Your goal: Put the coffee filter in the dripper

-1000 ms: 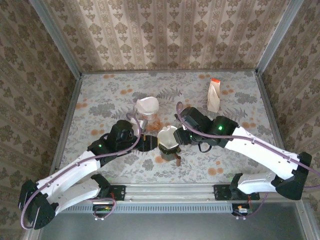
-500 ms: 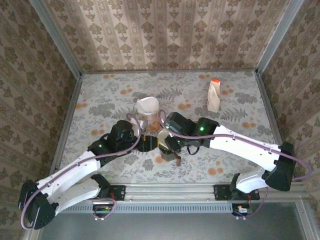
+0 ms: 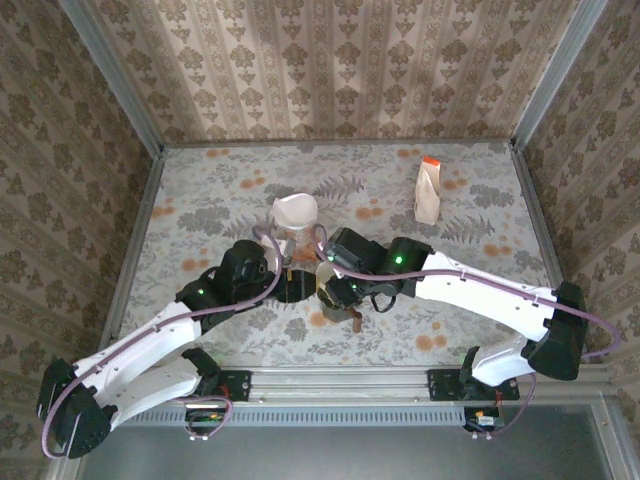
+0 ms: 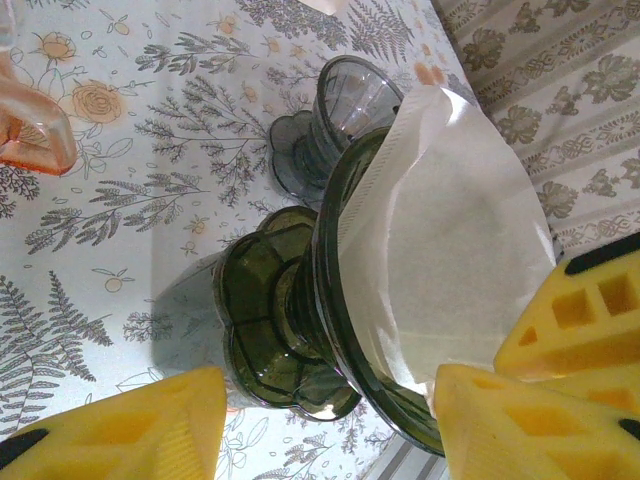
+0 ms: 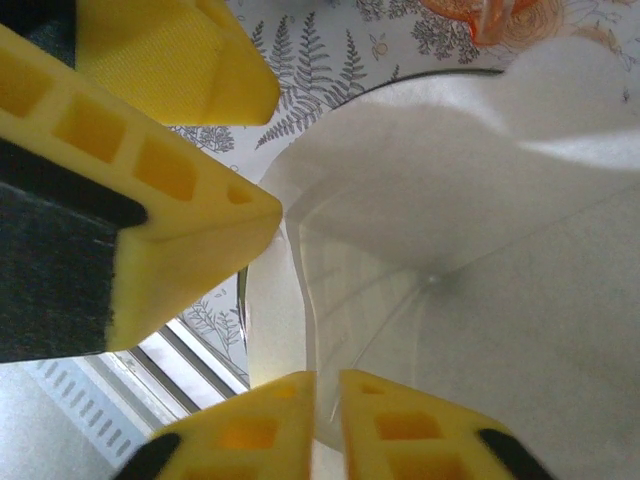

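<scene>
Cloth-covered tabletop (image 3: pixel 480 330) under left gripper (image 3: pixel 292 285) and right gripper (image 3: pixel 335 292): pale, grey fern and orange flower print. Back wall (image 3: pixel 330 70) well beyond both: beige damask wallpaper in stripes. Same paper on side walls (image 3: pixel 60 150). Metal posts (image 3: pixel 108 75) at back corners. Metal rail (image 3: pixel 340 380) along table edge behind grippers. Grey strip (image 3: pixel 330 450) below rail, possibly floor. Light soft, brighter band on back wall.

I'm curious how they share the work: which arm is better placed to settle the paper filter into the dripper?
Right: the right gripper is opening at the edge of the filter, with the paper already inside the dripper, so it probably only needs to finish letting go. The left gripper merely flanks the dripper.
</scene>
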You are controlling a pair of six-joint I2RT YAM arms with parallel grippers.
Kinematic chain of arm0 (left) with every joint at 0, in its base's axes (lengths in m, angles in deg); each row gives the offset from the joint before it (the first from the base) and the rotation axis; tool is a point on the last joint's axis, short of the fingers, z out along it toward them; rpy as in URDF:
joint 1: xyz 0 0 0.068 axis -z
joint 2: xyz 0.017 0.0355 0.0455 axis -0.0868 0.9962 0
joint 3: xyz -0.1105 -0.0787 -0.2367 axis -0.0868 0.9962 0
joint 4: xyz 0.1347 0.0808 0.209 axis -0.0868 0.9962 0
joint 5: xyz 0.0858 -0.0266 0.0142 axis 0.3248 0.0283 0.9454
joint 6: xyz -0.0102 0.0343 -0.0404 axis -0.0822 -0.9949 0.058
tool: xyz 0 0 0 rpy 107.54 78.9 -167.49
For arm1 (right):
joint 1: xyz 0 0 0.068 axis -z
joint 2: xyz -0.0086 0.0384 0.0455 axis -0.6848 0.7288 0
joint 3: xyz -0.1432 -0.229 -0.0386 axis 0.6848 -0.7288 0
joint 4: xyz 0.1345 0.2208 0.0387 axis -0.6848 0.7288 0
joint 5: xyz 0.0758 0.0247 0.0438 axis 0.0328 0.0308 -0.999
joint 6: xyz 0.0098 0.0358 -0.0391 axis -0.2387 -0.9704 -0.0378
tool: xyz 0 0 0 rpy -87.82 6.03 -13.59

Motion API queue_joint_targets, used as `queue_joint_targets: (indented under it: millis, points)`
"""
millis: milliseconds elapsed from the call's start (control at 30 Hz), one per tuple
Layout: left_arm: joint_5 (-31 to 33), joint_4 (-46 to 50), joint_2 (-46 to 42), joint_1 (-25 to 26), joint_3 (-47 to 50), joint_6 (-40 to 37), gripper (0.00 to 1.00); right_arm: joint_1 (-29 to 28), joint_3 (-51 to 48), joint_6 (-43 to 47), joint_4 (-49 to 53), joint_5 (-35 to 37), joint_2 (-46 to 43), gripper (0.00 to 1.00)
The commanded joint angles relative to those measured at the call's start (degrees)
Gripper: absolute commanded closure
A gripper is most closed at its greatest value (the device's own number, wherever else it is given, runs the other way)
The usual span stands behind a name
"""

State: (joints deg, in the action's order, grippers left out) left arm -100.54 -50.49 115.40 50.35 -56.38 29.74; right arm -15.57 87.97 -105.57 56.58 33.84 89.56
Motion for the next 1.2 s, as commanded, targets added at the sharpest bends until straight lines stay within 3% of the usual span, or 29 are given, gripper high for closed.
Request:
queue_joint_targets:
  millis: [0,167,300,800,1167]
  points:
    - [0.0,-0.7,0.0,0.3,0.4,0.7,0.4,-0.3,2.3,-0.2,0.9,3.1,-2.7,0.74]
    - [0.1,-0.6,-0.4,0.3,0.1,0.8,0.38,-0.3,1.4,-0.6,-0.8,9.0,-7.9,0.49]
    - [0.4,-0.3,-1.0,0.3,-0.1,0.8,0.35,-0.2,0.3,-1.1,-1.7,14.4,-11.6,0.38]
    - [3.1,1.6,-4.6,0.3,-1.7,0.7,0.2,0.0,-3.7,-4.7,-1.8,23.7,-17.5,0.34]
    - [14.7,8.5,-13.9,-1.4,-0.8,1.5,0.09,0.5,-8.1,-8.9,-0.5,31.8,-22.9,0.3]
